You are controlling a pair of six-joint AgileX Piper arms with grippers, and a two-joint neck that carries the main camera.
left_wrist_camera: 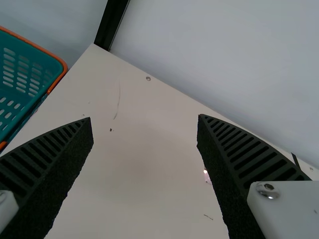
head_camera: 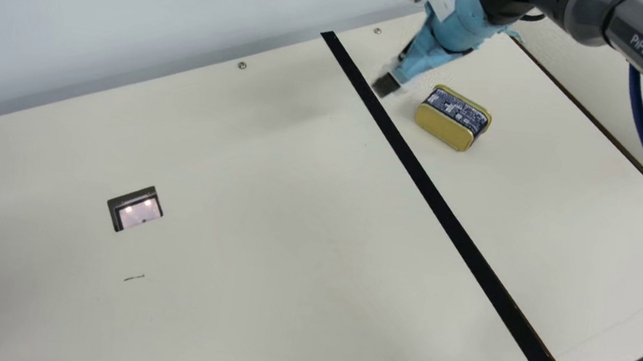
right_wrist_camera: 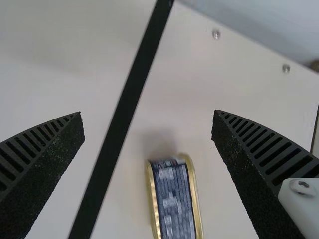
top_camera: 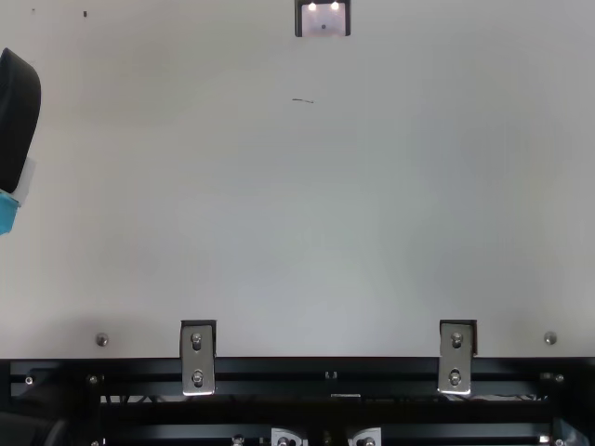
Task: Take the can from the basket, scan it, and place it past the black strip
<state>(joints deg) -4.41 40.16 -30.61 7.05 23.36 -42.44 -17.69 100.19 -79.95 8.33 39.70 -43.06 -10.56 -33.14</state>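
The right arm slants down toward the table, its gripper [head_camera: 385,84] spread wide, nothing grasped, fingers apart above the table near the black strip [head_camera: 447,217]. Near that gripper and untouched, the gold can [head_camera: 444,129] with a dark blue label rests past the strip. The left gripper [top_camera: 17,121] is also wide apart and empty, the teal basket [left_wrist_camera: 30,85] off to one side.
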